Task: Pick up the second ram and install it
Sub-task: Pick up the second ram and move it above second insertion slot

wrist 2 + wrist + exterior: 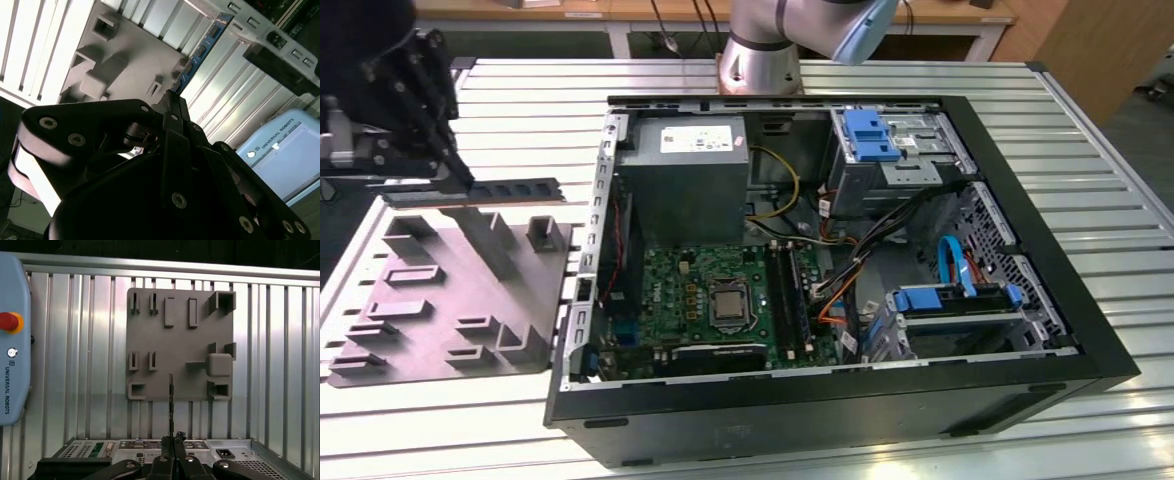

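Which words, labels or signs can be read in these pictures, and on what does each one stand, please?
Teach pendant: one line of maker's lettering on its casing, a brand name, so not quoted.
White label on the power supply: print too small to read.
Second ram, held in the gripper: no readable print.
Purple-grey tray: none.
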Available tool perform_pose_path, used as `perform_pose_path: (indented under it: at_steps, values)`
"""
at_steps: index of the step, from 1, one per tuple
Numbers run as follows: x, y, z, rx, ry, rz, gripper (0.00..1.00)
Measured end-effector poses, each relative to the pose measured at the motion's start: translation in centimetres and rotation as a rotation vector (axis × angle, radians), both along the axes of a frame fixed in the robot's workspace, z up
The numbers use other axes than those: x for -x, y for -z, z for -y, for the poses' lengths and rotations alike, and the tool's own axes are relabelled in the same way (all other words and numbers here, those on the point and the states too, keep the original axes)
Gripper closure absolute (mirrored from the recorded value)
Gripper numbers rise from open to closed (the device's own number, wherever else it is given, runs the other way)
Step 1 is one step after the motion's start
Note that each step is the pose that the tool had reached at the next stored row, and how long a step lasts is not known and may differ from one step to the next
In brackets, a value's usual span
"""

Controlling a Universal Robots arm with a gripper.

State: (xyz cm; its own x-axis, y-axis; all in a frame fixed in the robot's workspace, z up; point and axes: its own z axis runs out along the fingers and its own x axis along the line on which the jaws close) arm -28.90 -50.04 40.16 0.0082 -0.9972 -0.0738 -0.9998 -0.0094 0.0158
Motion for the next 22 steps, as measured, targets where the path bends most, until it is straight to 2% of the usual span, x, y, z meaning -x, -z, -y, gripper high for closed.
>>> perform_pose_path:
  at_steps: [22]
  values:
    - [-10.0, 0.05, 0.0, -0.0007, 0.0, -0.0032, 0.89]
